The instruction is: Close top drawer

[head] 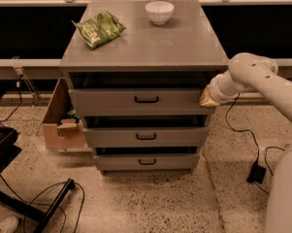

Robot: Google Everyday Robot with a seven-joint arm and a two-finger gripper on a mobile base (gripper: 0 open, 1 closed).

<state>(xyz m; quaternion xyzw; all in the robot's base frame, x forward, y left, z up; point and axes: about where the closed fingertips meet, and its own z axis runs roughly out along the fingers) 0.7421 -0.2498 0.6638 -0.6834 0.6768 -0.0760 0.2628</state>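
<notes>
The top drawer (140, 101) of the grey cabinet stands pulled out a little, with a dark gap under the cabinet top. It has a tall plain front and a black bar handle (146, 100) at centre. Two shallower drawers (145, 137) sit below it, also slightly out. My gripper (208, 99) is at the right end of the top drawer's front, touching or almost touching its right edge. The white arm (262, 79) comes in from the right.
On the cabinet top (184, 42) lie a green chip bag (99, 28) and a white bowl (159, 11). A cardboard box (62, 125) stands left of the cabinet. Cables (247, 144) and a power brick lie on the floor at right; chair legs at lower left.
</notes>
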